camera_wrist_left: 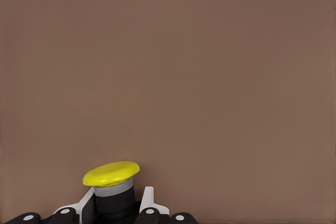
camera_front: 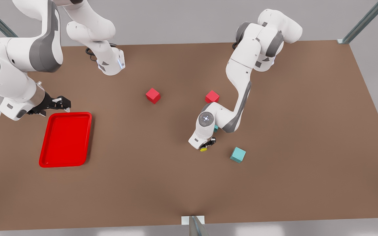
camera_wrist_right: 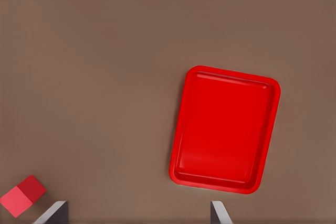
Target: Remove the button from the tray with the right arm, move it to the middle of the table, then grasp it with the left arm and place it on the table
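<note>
Brown table (camera_front: 307, 131): tray (camera_front: 66, 139) bare; left end effector (camera_front: 208, 144) grips button (camera_front: 203, 149).

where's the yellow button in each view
Front view: button under the left gripper, near the table's middle, beside a teal cube.
Left wrist view: button between the gripper's fingers.
Right wrist view: not in it.
Shared landmark: the brown table.

Simulated robotics test cell: brown table (camera_front: 307, 137), plain grey walls, metal frame struts (camera_front: 363, 21) at its corners.
</note>
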Motion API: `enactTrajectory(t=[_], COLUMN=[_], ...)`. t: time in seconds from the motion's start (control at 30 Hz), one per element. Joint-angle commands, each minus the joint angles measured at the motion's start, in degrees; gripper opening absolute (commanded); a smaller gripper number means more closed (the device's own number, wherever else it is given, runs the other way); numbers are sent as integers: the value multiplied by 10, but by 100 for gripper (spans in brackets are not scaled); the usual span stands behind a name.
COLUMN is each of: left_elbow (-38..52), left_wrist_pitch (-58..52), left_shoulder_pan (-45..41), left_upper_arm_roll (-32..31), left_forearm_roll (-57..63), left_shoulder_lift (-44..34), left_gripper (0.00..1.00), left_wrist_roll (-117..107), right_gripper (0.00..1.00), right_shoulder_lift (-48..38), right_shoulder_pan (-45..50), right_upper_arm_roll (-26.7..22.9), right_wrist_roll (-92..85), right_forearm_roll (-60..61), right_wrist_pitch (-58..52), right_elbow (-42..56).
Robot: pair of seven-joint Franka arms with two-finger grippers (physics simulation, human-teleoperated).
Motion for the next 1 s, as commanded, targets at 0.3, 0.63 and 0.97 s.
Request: enactTrajectory(t=[0.3,0.63,0.97], left_elbow=[6,31,-9], left_wrist_pitch=[-77,-329,-414], left_shoulder_pan=[-125,-121,-83], left_upper_arm_roll=[171,260,287], left_forearm_roll=[125,333,476], left_shoulder_lift=[-6,-3,19], left_gripper=[39,39,39], left_wrist_roll=[-502,-788,-915], right_gripper=[100,100,100], right_shoulder_lift=[3,4,4], right_shoulder_pan=[-1,-3,-4], right_upper_arm_roll=[0,0,0], right_wrist_roll=[2,2,1], right_forearm_roll=[0,0,1], right_wrist_pitch=[-3,-3,-4], right_elbow=[0,2,2])
